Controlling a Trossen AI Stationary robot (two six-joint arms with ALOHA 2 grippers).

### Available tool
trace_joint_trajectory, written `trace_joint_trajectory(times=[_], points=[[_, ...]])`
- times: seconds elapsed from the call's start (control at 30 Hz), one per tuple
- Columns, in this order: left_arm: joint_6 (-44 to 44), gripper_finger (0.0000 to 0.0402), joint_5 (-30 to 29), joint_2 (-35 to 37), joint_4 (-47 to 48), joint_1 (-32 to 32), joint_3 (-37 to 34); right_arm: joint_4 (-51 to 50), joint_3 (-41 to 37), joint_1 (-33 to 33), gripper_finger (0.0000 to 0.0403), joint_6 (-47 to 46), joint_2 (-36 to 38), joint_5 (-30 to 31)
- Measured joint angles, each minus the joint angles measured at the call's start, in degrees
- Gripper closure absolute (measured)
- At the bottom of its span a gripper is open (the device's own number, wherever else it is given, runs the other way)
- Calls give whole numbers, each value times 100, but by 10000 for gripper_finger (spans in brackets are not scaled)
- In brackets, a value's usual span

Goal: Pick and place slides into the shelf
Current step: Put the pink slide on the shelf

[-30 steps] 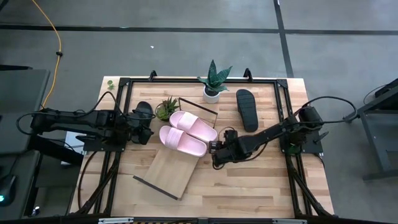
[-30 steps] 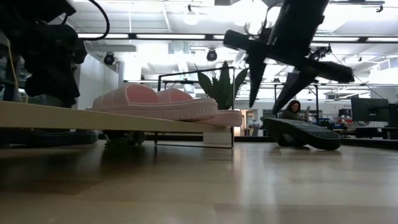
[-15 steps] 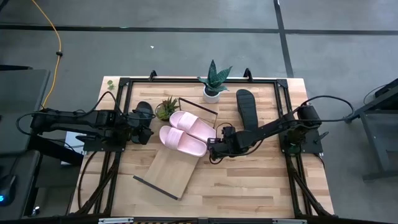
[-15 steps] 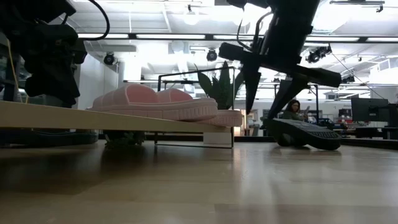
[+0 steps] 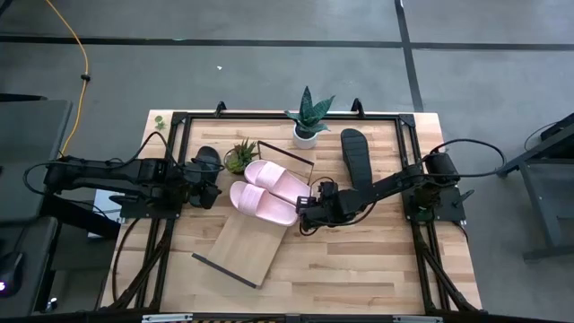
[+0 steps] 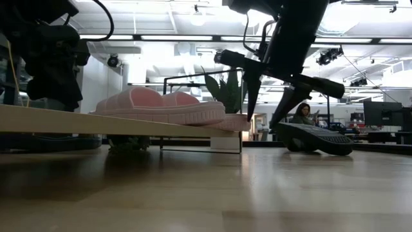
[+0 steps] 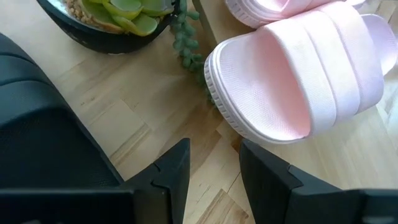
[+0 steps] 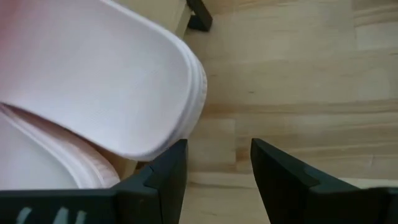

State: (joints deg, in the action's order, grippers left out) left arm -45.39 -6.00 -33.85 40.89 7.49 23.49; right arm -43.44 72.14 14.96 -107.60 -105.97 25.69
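Two pale pink slides (image 5: 269, 191) lie side by side, soles down, on the far end of the light-wood shelf (image 5: 235, 247). They also show in the low view (image 6: 161, 106). One black slide (image 5: 356, 158) lies on the table at the far right. The other black slide (image 5: 205, 160) lies at the far left by my left gripper (image 5: 213, 193), which is open and empty. My right gripper (image 5: 305, 215) is open just right of the nearer pink slide's end (image 8: 124, 81), its fingers (image 6: 248, 96) pointing down, with no touch showing.
A snake plant in a white pot (image 5: 307, 121) stands at the far edge. A small succulent in a dark pot (image 5: 240, 157) stands beside the shelf's far corner. A dark metal frame (image 5: 408, 161) borders the table. Bare wood lies in front of the shelf, at the near right.
My right gripper has moved toward the table's left, closer to the pink slides, staying open. The slides and the shelf have not moved.
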Motion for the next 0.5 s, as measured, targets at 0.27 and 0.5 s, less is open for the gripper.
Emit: trace_joint_trajectory(times=[0.27, 0.5], points=[[7, 275, 0, 0, 2, 0, 0, 37, 0, 2, 236, -42, 0, 300], [11, 275, 0, 0, 1, 0, 0, -181, 0, 119, 236, -215, 0, 282]])
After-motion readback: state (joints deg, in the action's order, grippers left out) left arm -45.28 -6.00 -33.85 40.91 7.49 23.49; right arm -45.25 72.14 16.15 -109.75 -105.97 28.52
